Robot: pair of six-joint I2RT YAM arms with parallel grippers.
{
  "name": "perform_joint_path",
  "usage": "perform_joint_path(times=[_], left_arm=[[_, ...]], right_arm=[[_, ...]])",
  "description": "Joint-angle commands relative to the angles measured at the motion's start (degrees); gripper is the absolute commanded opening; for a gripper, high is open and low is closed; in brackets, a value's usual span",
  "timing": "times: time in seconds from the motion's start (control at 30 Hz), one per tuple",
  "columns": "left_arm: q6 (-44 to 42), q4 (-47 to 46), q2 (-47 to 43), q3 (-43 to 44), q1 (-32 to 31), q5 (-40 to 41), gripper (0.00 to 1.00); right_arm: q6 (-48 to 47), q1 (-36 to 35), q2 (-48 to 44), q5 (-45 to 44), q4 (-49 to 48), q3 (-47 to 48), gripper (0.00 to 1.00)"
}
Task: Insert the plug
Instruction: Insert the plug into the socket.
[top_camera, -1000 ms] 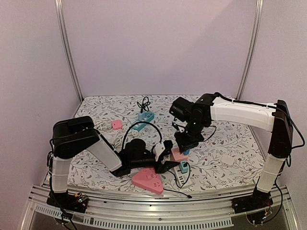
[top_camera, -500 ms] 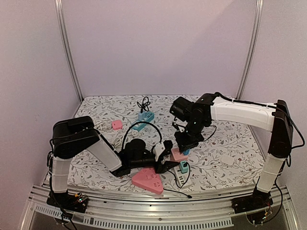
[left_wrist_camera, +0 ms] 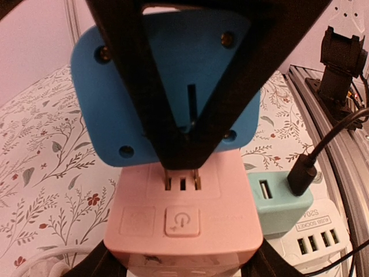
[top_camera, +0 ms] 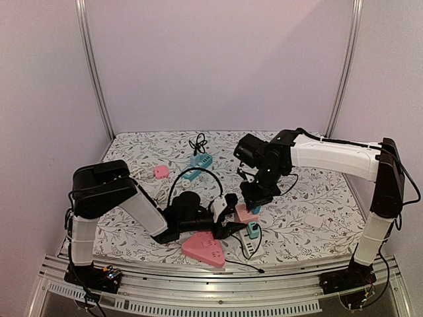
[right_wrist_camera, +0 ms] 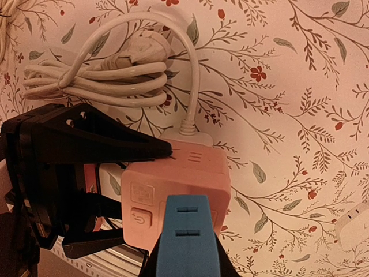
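The blue plug (left_wrist_camera: 115, 98) is a light, rigid plastic block with thin metal prongs (left_wrist_camera: 168, 176) that could probably bend if pushed in crooked, so it is best held by its flat sides, clear of the pronged face. The right gripper (left_wrist_camera: 181, 151) holds it that way, its jaws clamped on the plug body, with the prongs at the slots of the pink socket block (left_wrist_camera: 230, 219) and apparently partly in. The left gripper (top_camera: 234, 214) has its jaws closed on the sides of that smooth block to steady it. The block sits close to the near edge of the tabletop (top_camera: 317, 211), a little right of centre, just beside a teal charger (left_wrist_camera: 277, 208) in a white power strip (left_wrist_camera: 311, 242). Against the earlier frame, nothing has visibly shifted.
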State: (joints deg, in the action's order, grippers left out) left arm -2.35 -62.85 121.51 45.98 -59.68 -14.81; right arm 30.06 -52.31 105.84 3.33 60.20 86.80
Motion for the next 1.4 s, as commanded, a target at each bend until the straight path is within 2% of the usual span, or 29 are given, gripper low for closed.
perform_joint_path(times=[0.0, 0.23, 0.33, 0.53, 0.77, 0.87, 1.07, 1.23, 1.37], left_arm=[[-2.6, -2.9, -2.1, 0.2, -0.9, -4.7, 0.17], [-2.7, -2.4, -1.9, 0.8, -0.8, -5.0, 0.14], [-2.7, -2.6, -1.9, 0.8, -0.8, -4.9, 0.12], [-3.1, -2.9, -2.3, -0.1, -0.8, -4.8, 0.00], [-3.0, -2.3, -1.9, 0.6, -0.8, -5.2, 0.00], [-3.0, -2.4, -1.9, 0.6, -0.7, -5.3, 0.00], [-2.9, -2.5, -2.0, 0.1, -0.7, -5.4, 0.00], [-3.0, -2.3, -1.9, 0.3, -0.8, -5.1, 0.00], [-3.1, -2.6, -2.0, 0.3, -0.8, -5.1, 0.00]], right_arm=[[0.7, -3.0, 7.4, 2.8, -2.7, -5.8, 0.00], [-0.5, -3.9, 8.4, 4.2, -3.6, -2.1, 0.00], [-0.2, -3.9, 9.0, 3.1, -3.3, -3.3, 0.00], [1.3, -3.8, 11.3, -1.0, -2.4, -9.2, 0.00], [-2.2, -4.5, 10.6, 4.0, -4.0, -0.4, 0.00], [-2.5, -4.5, 8.8, 5.7, -5.6, -0.9, 0.00], [-0.1, -4.4, 9.1, 2.9, -5.2, -4.6, 0.00], [-1.5, -5.3, 9.1, 4.0, -5.8, 0.8, 0.00], [-1.8, -5.3, 8.4, 5.0, -5.9, 0.5, 0.00]])
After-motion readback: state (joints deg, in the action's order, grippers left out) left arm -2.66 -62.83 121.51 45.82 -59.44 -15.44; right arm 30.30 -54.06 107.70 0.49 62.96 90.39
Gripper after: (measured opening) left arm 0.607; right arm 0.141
